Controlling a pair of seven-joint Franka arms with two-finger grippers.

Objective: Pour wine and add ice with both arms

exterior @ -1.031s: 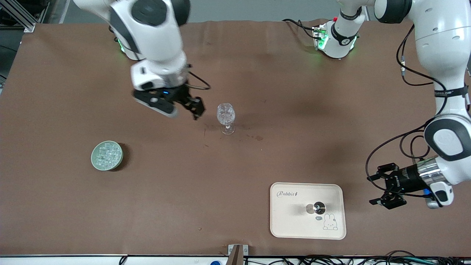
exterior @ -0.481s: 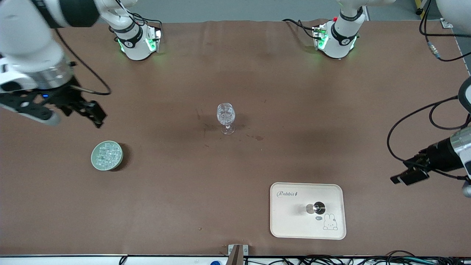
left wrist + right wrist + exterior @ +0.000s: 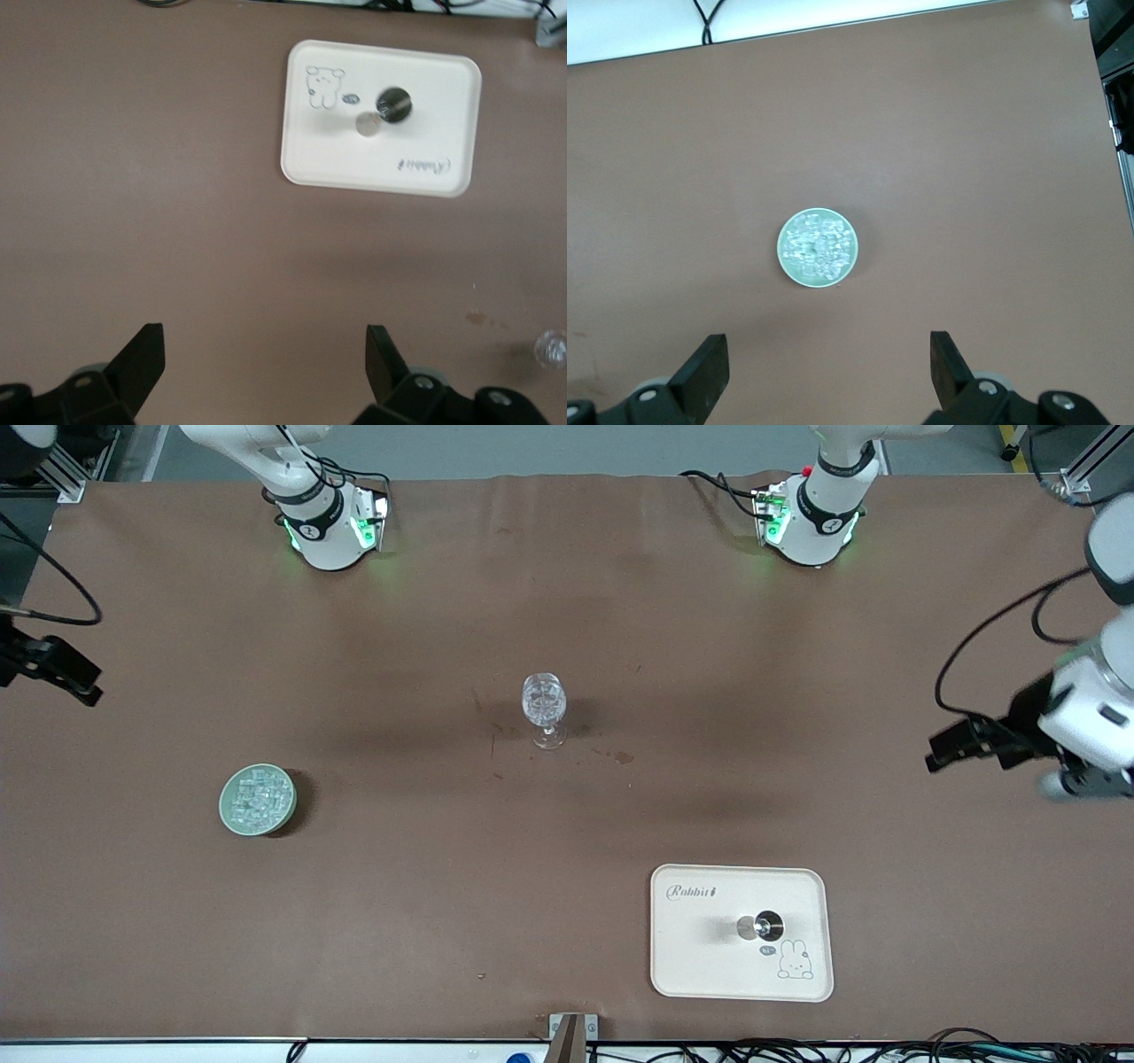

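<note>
A stemmed glass (image 3: 544, 707) stands mid-table with clear ice cubes in its bowl; it also shows in the left wrist view (image 3: 550, 348). More ice (image 3: 257, 797) is heaped in a round green dish (image 3: 223, 804) toward the right arm's end, nearer the front camera than the glass. The right wrist view looks down on the ice (image 3: 818, 246) and the dish (image 3: 782, 255). My right gripper (image 3: 78, 680) is open and empty over the table's edge at its own end, also seen in its wrist view (image 3: 828, 363). My left gripper (image 3: 950, 749) is open and empty over the left arm's end (image 3: 264, 354).
A cream tray (image 3: 700, 957) with a rabbit print lies near the front edge, with a small round metal cap (image 3: 767, 926) on it. Both show in the left wrist view, the tray (image 3: 354, 164) and the cap (image 3: 393, 104). Small dark stains (image 3: 620, 757) mark the cloth beside the glass.
The right gripper swung from beside the glass out to the table edge at its own end. The left gripper rose and drew back from beside the tray. The glass, dish and tray stayed put.
</note>
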